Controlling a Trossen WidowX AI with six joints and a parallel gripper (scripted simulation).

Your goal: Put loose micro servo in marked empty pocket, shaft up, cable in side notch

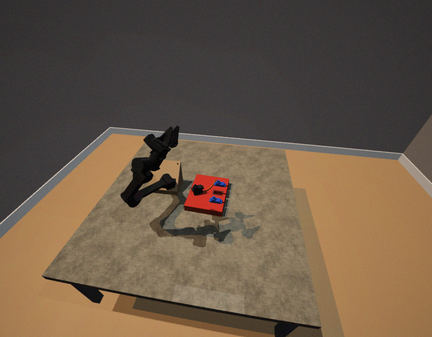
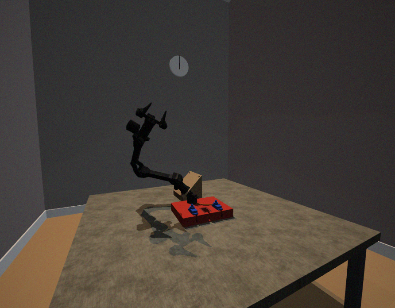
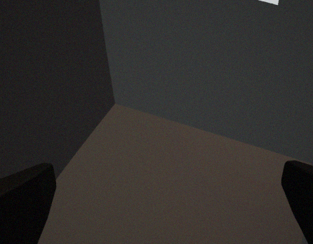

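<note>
My gripper (image 1: 174, 127) (image 2: 158, 106) (image 3: 172, 177) is open and empty, raised high above the table with its fingers pointing upward, well away from the deck. The loose servo (image 1: 197, 189) (image 2: 192, 198), black, rests on the red deck (image 1: 200, 204) (image 2: 211, 199), on the side near the arm's base. Its orange cable (image 1: 211, 186) runs across the deck toward one blue servo. The empty pocket (image 1: 218, 192) (image 2: 205, 209) is a dark, outlined rectangle between two blue servos. The loose servo's exact tilt and shaft direction are too small to tell. The wrist view shows only parts of the room and both fingers.
One blue servo (image 1: 219, 183) (image 2: 217, 205) and another blue servo (image 1: 216, 199) (image 2: 192, 209) sit on either side of the pocket. A tan wedge-shaped block (image 1: 172, 168) (image 2: 193, 179) stands beside the deck, near the arm's base. The arm casts shadows on the table (image 1: 136, 268) (image 2: 124, 275).
</note>
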